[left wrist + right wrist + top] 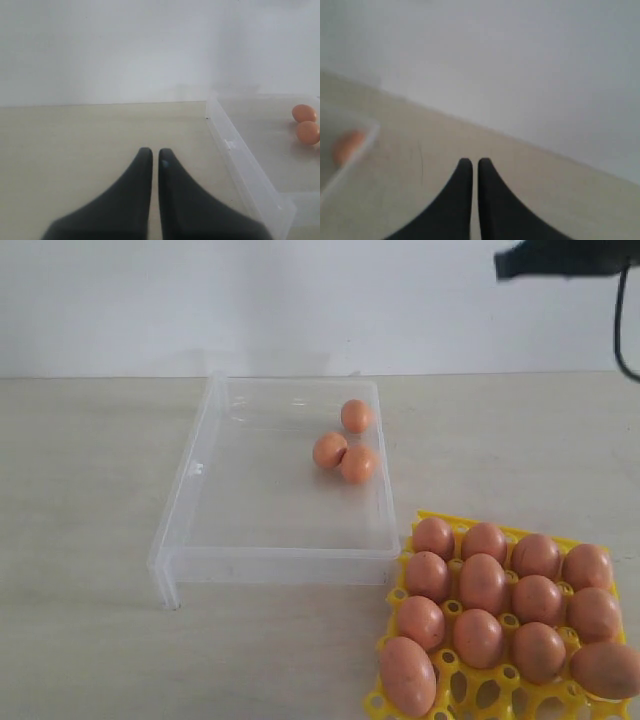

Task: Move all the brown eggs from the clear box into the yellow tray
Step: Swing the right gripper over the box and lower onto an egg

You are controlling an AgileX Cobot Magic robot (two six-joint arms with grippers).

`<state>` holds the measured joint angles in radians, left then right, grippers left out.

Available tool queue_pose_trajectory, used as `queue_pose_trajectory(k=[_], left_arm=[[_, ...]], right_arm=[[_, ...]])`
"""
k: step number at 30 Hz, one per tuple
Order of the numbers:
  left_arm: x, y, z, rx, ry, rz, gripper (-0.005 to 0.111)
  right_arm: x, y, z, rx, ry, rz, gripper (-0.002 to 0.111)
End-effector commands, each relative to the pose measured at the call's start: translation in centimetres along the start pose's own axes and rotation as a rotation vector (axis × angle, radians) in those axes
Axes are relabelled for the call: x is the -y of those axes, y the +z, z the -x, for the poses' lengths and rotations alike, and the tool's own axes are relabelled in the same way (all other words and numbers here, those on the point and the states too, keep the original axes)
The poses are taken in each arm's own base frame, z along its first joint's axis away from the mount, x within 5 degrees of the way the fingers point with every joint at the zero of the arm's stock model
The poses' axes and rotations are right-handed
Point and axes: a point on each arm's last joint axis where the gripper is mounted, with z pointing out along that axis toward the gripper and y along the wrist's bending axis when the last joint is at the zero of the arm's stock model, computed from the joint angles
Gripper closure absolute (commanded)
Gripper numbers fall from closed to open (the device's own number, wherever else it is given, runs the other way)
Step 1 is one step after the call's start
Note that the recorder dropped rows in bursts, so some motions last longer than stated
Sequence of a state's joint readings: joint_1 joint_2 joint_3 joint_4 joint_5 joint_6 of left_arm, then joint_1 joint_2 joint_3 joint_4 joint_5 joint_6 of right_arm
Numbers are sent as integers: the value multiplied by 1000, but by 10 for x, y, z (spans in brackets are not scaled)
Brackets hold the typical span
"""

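Three brown eggs lie in the clear box near its far right side: one at the back and two touching. The yellow tray at the front right holds several brown eggs. My left gripper is shut and empty over bare table, left of the box wall; two eggs show in the left wrist view. My right gripper is shut and empty above the table. A blurred egg shows behind the box wall. Part of the right arm hangs high at the top right.
A black cable drops from the right arm at the right edge. A pale wall stands behind the beige table.
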<state>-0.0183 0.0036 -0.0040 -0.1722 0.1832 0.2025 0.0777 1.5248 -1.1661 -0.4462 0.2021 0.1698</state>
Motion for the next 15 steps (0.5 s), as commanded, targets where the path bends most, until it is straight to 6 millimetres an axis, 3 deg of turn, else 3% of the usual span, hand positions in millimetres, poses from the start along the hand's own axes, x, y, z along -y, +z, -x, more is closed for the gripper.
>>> queue_pose_trajectory(k=[1, 4, 8, 12, 15], left_arm=[[0, 0, -1, 2, 2, -5, 103], [0, 0, -1, 2, 2, -5, 103], [0, 0, -1, 2, 2, -5, 103], [0, 0, -1, 2, 2, -5, 103], [0, 0, -1, 2, 2, -5, 103]], right_arm=[[-34, 13, -18, -299, -176, 27, 108], [-62, 29, -19, -444, -232, 97, 108], [-100, 47, -6, -572, -245, 301, 108], [-131, 68, 18, -462, -203, 446, 108], [-151, 76, 25, -366, -171, 508, 108]])
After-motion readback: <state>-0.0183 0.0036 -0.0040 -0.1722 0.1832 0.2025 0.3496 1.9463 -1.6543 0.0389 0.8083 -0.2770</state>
